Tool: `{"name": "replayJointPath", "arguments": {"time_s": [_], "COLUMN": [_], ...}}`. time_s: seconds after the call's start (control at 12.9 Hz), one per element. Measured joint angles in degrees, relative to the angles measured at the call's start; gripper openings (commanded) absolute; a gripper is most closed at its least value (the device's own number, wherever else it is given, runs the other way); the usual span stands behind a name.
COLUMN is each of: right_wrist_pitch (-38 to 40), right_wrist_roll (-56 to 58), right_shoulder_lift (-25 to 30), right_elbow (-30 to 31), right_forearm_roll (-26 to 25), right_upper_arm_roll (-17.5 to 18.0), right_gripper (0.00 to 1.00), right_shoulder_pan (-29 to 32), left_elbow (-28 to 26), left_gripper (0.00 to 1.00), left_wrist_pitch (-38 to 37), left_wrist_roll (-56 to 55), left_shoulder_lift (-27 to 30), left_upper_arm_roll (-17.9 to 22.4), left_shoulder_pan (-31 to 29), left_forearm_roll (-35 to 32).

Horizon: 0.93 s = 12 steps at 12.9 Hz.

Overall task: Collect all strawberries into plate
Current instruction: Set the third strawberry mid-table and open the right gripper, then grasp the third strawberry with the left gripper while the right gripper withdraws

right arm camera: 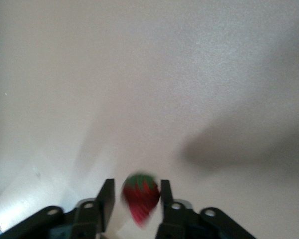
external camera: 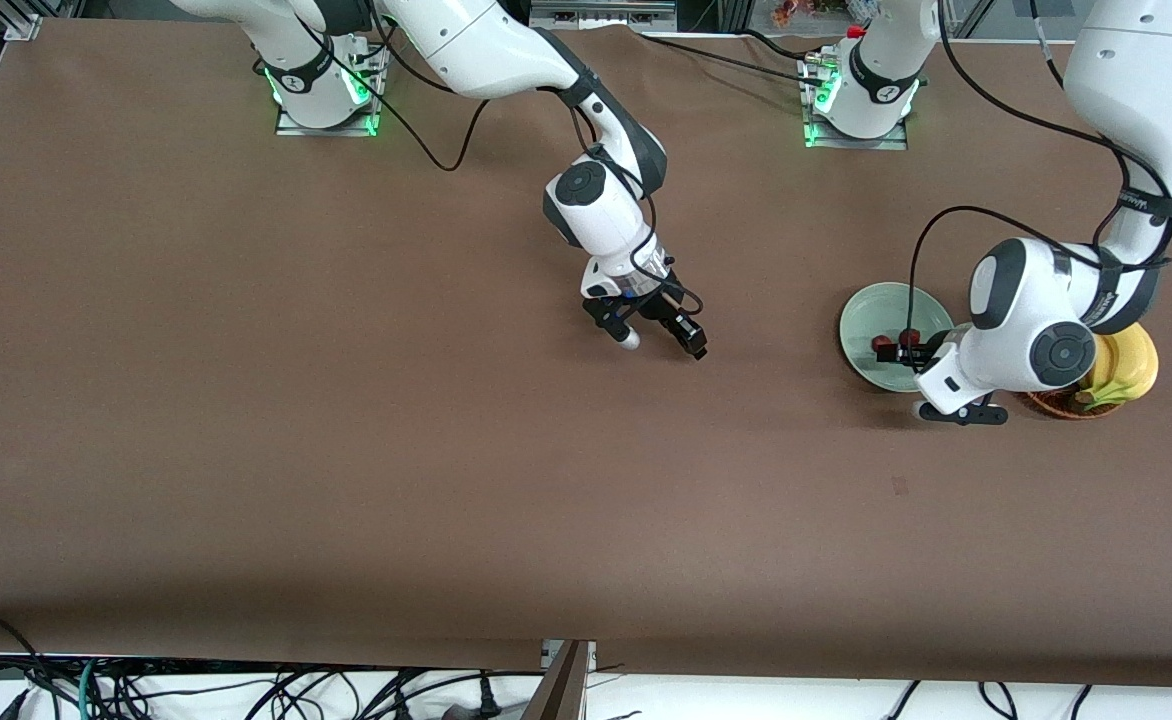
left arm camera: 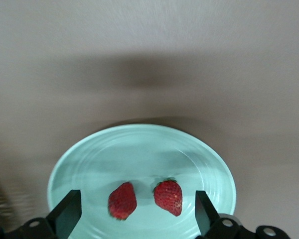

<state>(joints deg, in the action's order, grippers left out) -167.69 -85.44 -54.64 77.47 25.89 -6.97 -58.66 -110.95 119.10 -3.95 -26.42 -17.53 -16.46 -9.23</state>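
A: Which step is judged to be in hand?

B: Delivery of the last berry. Two strawberries (left arm camera: 122, 200) (left arm camera: 168, 196) are seen lying side by side, not touching, in the plate (external camera: 861, 325), at about three o'clock from the middle of the surface (external camera: 346, 450) in the front view. The left claw (left arm camera: 134, 214) is held low over them with its fingers spread wide and nothing between them, so its drop appears finished.

A: And the third?

B: A third strawberry (right arm camera: 140, 196) is seen between the fingers of the right claw (external camera: 661, 342), which is up over bare surface near the centre. The fingers sit close on either side of the berry, tip down and cap up; it is just being let go.

A: What is called for next?

B: Once the berry is held again, a carry toward three o'clock is needed, to the plate, with room made by the left arm first. A release over bare surface would leave it short.

A: The count?

B: Three strawberries, one plate, and one basket (external camera: 1056, 403) with yellow fruit (external camera: 1126, 365) just beside the plate, toward the left arm's end.
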Motion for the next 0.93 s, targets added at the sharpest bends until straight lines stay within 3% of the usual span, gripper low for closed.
{"name": "replayJointPath", "arguments": {"time_s": [0.31, 0.7, 0.93], "right_wrist_pitch": [3.9, 25.8, 39.2], "right_wrist_roll": [0.1, 13.6, 25.6], "right_shoulder_lift": [1.6, 8.6, 12.3], "right_elbow": [-1.9, -2.5, -2.5], "right_forearm_roll": [-0.1, -0.7, -0.7], "right_upper_arm_roll": [-1.2, -2.2, -4.5], "right_gripper": [0.77, 0.77, 0.77], "right_shoulder_pan": [2.1, 9.1, 12.1], "left_elbow": [-0.3, -1.1, -2.0], "left_gripper": [1.00, 1.00, 1.00], "left_wrist_pitch": [-0.3, 4.4, 11.7], "left_wrist_roll": [-0.2, -15.9, -25.8], "left_shoulder_lift": [6.5, 8.3, 5.4], "left_upper_arm_roll": [-1.7, -10.5, -12.3], "left_shoulder_pan": [0.0, 0.9, 6.9], "left_forearm_roll": [0.0, 0.0, -0.1]}}
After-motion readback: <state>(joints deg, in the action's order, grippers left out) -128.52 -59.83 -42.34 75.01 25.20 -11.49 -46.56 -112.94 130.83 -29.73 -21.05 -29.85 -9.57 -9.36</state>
